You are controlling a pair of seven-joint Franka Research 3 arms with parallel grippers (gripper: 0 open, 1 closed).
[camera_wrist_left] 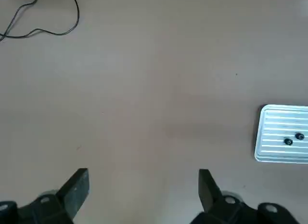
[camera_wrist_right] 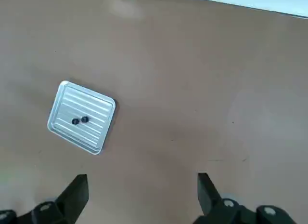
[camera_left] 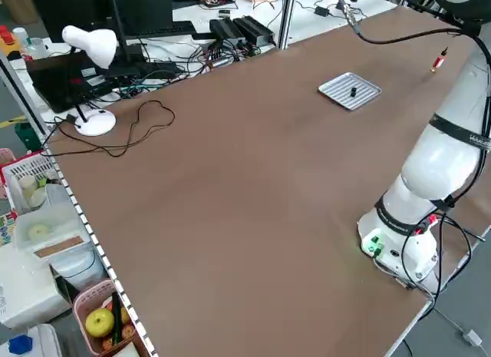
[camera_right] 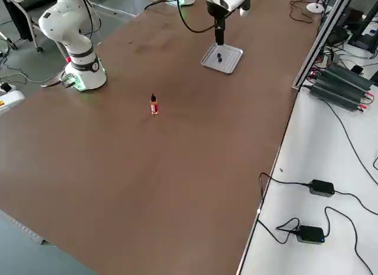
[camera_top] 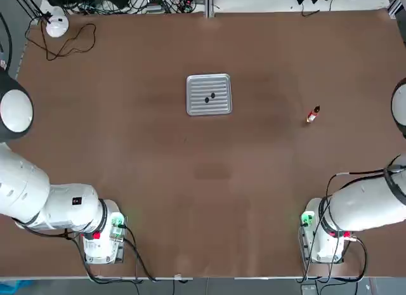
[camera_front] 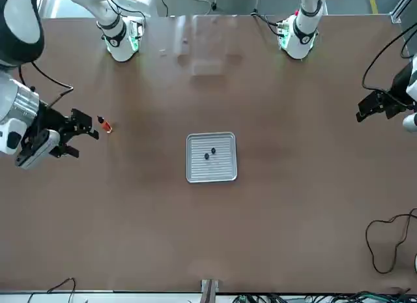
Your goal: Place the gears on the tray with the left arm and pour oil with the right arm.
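Tray (camera_top: 209, 94) mid-table; both gears (camera_top: 209, 98) lying on it, side by side near middle. Oil (camera_top: 313, 115) standing upright, well apart from tray, toward robot's R side. R gripper (camera_front: 79, 135) high above table, fingers spread wide, nothing held. L gripper (camera_front: 369, 109) far from tray on other side, up off table, also spread wide, nothing held.

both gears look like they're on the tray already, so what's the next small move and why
Probably the right claw should ease toward the oil bottle to grasp it. Both gears already lie on the tray, so the left arm's part looks done. The bottle stands upright on the table, apart from the tray and untouched, and the right claw is open high above the table. The left claw is open and empty, off to the side.
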